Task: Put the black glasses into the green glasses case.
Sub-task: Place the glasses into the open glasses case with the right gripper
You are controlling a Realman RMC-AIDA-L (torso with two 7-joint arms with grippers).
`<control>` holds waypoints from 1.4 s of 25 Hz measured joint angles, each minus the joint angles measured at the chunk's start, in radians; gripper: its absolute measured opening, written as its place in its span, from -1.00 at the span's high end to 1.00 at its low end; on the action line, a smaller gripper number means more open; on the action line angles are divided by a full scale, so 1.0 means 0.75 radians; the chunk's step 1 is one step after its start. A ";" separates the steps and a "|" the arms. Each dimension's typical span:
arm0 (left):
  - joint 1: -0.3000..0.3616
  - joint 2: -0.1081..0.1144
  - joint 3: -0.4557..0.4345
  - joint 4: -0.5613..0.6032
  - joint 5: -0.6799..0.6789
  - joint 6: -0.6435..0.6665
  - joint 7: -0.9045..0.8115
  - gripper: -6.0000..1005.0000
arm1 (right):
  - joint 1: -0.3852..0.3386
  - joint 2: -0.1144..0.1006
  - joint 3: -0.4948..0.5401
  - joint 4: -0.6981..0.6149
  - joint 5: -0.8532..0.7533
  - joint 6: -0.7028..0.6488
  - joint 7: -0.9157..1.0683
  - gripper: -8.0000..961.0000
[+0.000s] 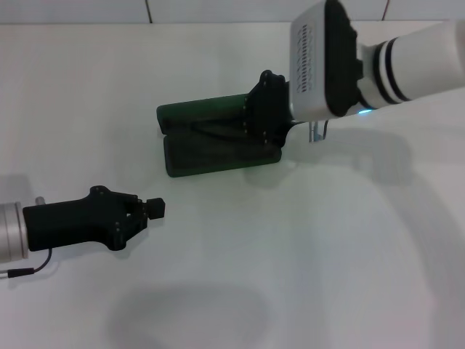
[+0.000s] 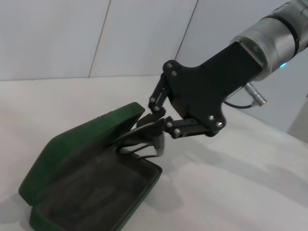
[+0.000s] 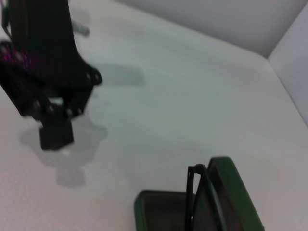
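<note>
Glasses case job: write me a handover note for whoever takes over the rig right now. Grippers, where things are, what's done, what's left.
Right gripper: over the far-right end of the green glasses case, shut on the black glasses.
Left gripper: low over the table, near-left of the case, holding nothing, jaws close together.
Case: open, lid standing up along the far side, tray toward the robot.
Glasses: folded, hanging at the lid's edge above the tray, not yet lying in it.
Done: glasses picked up and brought to the case.
Left: lower them onto the lining, release, withdraw.
</note>
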 joint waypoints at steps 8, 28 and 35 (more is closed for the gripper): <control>-0.010 -0.008 0.001 -0.001 0.003 -0.002 0.000 0.99 | 0.013 0.000 -0.117 -0.006 0.055 0.102 0.016 0.86; -0.015 -0.012 0.032 -0.009 0.006 0.012 0.000 0.99 | 0.015 0.000 -0.230 -0.019 0.102 0.184 0.018 0.78; -0.014 -0.012 0.034 -0.010 0.006 0.012 0.003 0.99 | 0.022 0.000 -0.232 -0.012 0.104 0.198 0.033 0.70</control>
